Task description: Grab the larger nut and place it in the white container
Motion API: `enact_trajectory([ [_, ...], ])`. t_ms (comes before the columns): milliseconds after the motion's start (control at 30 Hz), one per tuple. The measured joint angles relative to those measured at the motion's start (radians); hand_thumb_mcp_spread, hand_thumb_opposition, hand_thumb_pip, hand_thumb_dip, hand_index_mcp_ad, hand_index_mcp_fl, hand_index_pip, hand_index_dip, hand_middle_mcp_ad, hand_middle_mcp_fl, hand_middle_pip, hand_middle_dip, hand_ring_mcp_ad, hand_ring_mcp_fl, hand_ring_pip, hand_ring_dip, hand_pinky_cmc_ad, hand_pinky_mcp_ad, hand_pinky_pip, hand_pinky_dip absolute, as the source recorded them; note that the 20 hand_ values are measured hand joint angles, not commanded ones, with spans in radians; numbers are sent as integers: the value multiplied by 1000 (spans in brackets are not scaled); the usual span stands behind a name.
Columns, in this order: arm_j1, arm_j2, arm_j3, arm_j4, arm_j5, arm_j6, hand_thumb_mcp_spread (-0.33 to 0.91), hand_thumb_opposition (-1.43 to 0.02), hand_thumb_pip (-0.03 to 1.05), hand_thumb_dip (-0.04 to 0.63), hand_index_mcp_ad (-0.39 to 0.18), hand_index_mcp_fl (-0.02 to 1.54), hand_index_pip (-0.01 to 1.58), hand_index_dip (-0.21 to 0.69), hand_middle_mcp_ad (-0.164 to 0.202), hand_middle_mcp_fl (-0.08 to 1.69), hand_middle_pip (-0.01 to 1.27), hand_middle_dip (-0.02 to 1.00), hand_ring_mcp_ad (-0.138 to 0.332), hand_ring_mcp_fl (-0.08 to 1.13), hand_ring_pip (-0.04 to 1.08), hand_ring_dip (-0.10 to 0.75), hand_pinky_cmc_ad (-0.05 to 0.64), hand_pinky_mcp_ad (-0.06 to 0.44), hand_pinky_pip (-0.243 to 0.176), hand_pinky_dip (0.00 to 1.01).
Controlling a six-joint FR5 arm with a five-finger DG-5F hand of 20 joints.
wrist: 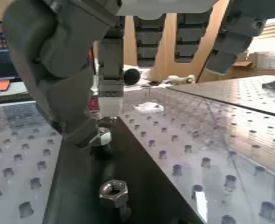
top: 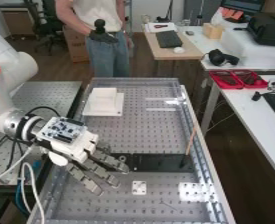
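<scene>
Hand low over the dark strip

The hand [top: 104,175] hangs above a black strip [top: 157,162] on the perforated metal bench [top: 114,135]; whether it grips anything, I cannot tell. One nut [wrist: 113,192] sits over the strip, another [wrist: 104,136] right by the hand (which is larger, I can't say). The white container [top: 104,100] lies towards the far end. Beyond, red trays [top: 227,79] sit on a white table [top: 254,107].

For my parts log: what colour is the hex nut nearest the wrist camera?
The hex nut is silvery grey, seen best in the wrist view.
</scene>
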Motion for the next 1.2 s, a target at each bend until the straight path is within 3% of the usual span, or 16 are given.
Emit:
enact_trajectory([
  [100,0,-2,-3,14,-7,-8,387,-869,667,269,-127,2,1543,342,37,7,138,171,145,2,98,49,328,271,-44,195],
  [1200,-18,-29,15,-4,-47,-17,387,-869,670,269,-127,5,1557,312,37,7,138,175,143,2,98,49,328,271,-44,225],
])
